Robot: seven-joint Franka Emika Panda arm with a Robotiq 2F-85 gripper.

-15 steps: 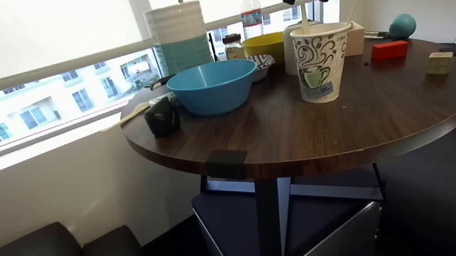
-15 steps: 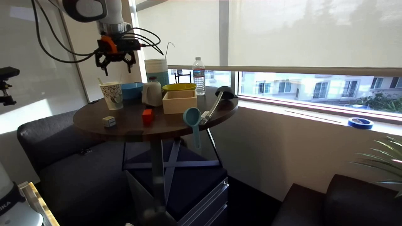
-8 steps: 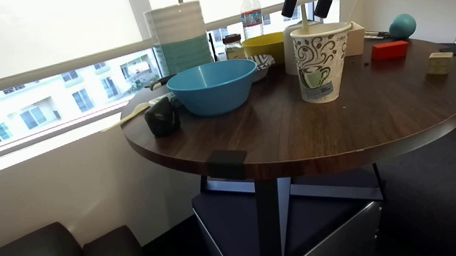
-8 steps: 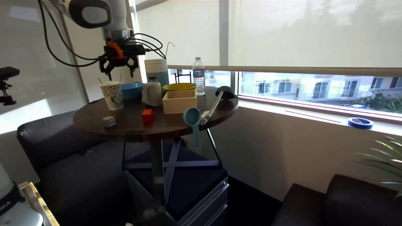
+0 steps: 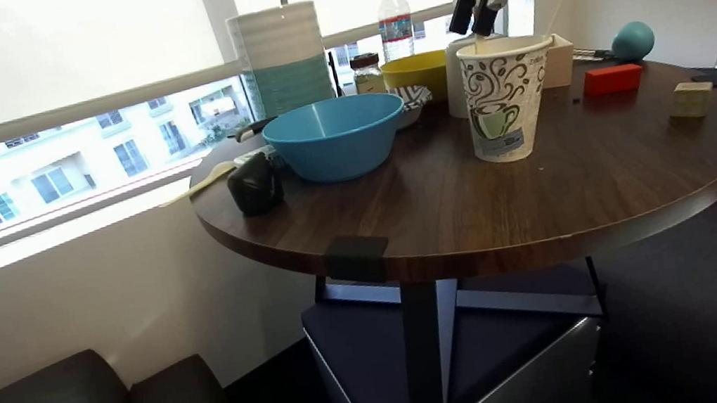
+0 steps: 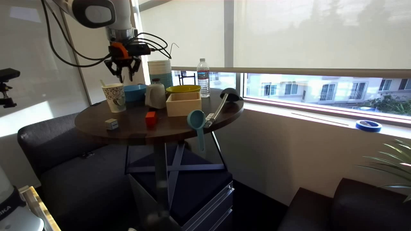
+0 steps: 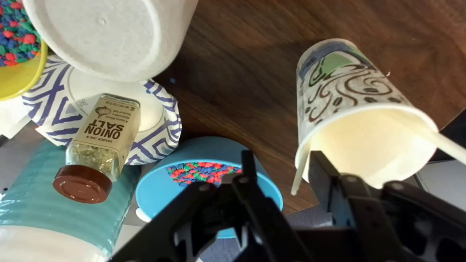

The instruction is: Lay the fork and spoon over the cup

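The cup (image 7: 349,87), cream-white with a dark swirl pattern, stands upright on the table. Two pale handles stick out of it: a near handle (image 7: 299,176) and an opposite handle (image 7: 449,147). Which belongs to the fork and which to the spoon I cannot tell, as their lower ends are hidden inside. My gripper (image 7: 282,154) hangs just above the rim, partly narrowed but open. The near handle rises between its fingers, closer to the right one in the wrist view, with a gap to the left one. In an exterior view the gripper (image 5: 474,24) covers that handle's top.
A blue bowl (image 7: 160,189) of coloured bits stands near the cup. Around are a white container (image 7: 105,32), an onion salt jar (image 7: 103,145), a yellow bowl (image 5: 420,68), a wooden box (image 6: 183,106), a red block (image 5: 612,80) and a small cube (image 6: 111,124).
My gripper has come down toward the near handle, and its fingers have drawn much closer together around it. The cup and both handles stay in place.
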